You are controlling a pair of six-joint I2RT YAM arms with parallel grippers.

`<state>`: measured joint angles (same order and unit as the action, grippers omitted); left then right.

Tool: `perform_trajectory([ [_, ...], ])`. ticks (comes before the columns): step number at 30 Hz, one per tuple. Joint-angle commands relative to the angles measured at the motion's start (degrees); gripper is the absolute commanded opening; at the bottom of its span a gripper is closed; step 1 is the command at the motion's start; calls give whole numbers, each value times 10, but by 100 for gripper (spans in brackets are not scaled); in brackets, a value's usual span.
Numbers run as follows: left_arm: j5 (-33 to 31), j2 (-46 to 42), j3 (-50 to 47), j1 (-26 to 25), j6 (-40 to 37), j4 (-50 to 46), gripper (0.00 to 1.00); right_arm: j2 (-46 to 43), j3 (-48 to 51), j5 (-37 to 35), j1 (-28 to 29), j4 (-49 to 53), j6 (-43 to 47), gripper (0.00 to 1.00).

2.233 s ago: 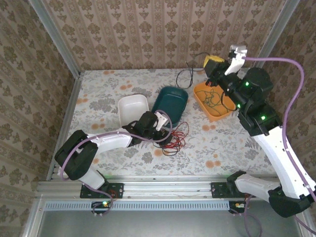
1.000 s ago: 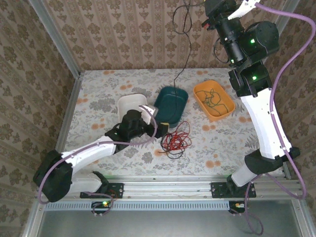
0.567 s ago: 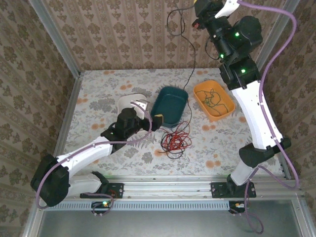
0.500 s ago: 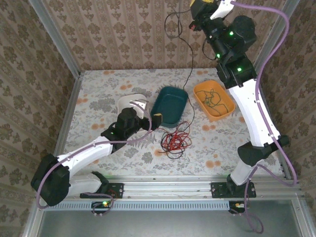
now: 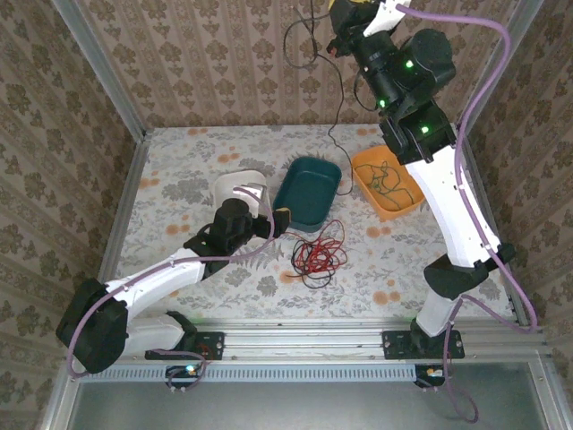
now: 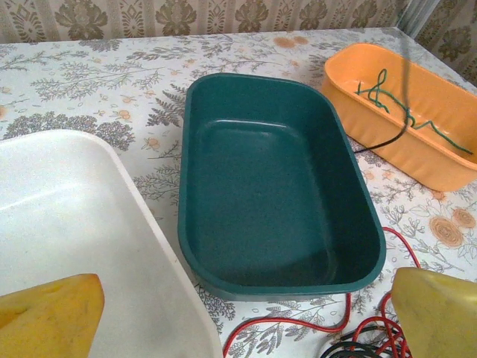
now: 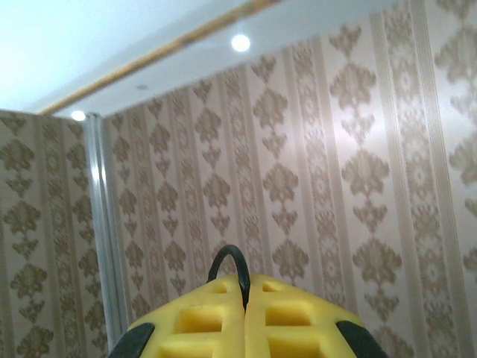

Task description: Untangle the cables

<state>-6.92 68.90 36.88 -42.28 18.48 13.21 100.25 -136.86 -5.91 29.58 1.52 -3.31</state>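
My right gripper [image 5: 345, 16] is raised high against the back wall and is shut on a black cable [image 5: 344, 90]. That cable hangs down to the table beside the orange tray [image 5: 410, 204]. In the right wrist view its loop [image 7: 231, 261] sticks out of the closed yellow pads [image 7: 209, 321]. A red and black tangle [image 5: 318, 255] lies on the table in front of the teal tray [image 5: 333, 170]. A green cable [image 6: 387, 104] lies in the orange tray [image 6: 417, 160]. My left gripper [image 6: 246, 328] is open and empty, low over the table left of the tangle.
A white tray [image 5: 235, 184] sits left of the teal tray, under my left wrist. The teal tray [image 6: 186, 149] holds nothing. Patterned walls and metal frame rails close off the table at the back and sides.
My right arm has lifted the black cable higher and swung it left; its lower end has drifted toward the orange tray. My left gripper pulled back from the tangle, then stayed still.
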Motion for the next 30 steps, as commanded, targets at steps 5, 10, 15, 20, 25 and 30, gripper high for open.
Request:
perform_trajectory([
  [5, -15, 5, -1, 2, 17, -3, 100, 47, -129, -16, 2, -3, 52, 0],
  [10, -16, 2, -5, 2, 19, -6, 100, 83, -167, 2, 2, 17, 29, 0],
  [15, -20, -5, -13, 2, 20, -7, 100, 98, -155, 8, 2, 59, 1, 0],
  [20, -19, -5, -14, 2, 16, -10, 100, 93, -82, 12, 2, 55, -17, 0],
  [25, -20, -8, -16, 2, 14, -13, 100, 99, -56, 1, 2, 47, -19, 0],
  [30, -23, -11, -19, 2, 13, -15, 100, 111, -93, -1, 2, 38, -13, 0],
])
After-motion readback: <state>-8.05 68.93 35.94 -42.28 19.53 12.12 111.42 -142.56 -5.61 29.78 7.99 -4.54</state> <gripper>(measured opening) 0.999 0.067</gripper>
